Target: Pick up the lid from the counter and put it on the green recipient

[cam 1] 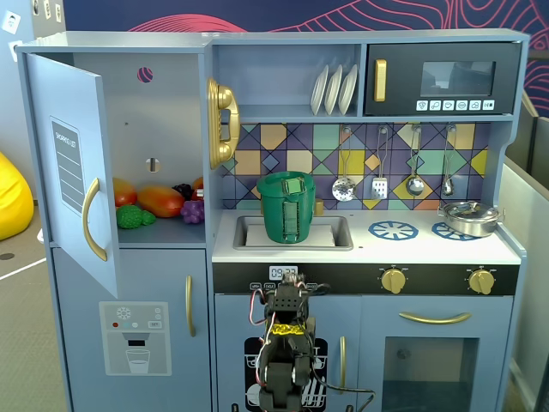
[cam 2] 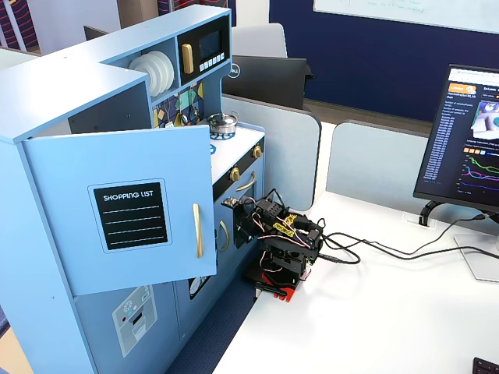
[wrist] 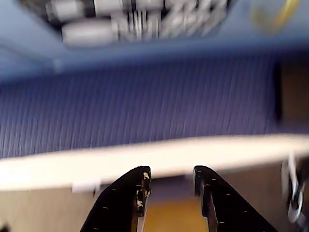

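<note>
In a fixed view the green recipient (cam 1: 287, 215) stands upright in the sink of the toy kitchen, its strap handle facing the camera. The lid (cam 1: 276, 184) rests on its top, the lighter-green knob (cam 1: 296, 183) showing. My arm (cam 1: 287, 343) is folded low in front of the kitchen's lower doors, well below the counter, and stands on the white table (cam 2: 374, 312) in another fixed view. In the wrist view my gripper (wrist: 171, 174) is open with nothing between its black fingers (wrist: 137, 186). It points past the white table edge at blue carpet.
The fridge door (cam 1: 73, 172) hangs open at the left, with toy food (cam 1: 159, 202) on the shelf behind it. A shiny silver pot (cam 1: 470, 217) sits on the right burner beside a bare blue burner ring (cam 1: 393, 229). Cables (cam 2: 390, 251) and a monitor (cam 2: 468, 140) are on the table.
</note>
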You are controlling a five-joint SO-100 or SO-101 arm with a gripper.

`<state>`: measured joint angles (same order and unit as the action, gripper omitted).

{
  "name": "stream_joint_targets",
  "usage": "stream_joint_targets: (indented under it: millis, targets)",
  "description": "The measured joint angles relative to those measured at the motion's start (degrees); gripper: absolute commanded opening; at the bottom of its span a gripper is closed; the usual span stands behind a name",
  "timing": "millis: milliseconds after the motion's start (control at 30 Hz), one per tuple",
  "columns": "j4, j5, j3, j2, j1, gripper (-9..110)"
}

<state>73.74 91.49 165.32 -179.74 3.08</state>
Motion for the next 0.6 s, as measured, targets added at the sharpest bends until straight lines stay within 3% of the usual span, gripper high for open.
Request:
stream_joint_targets:
  millis: [600]
  targets:
    - [6.50, -6.42, 2.81, -2.29, -0.70, 3]
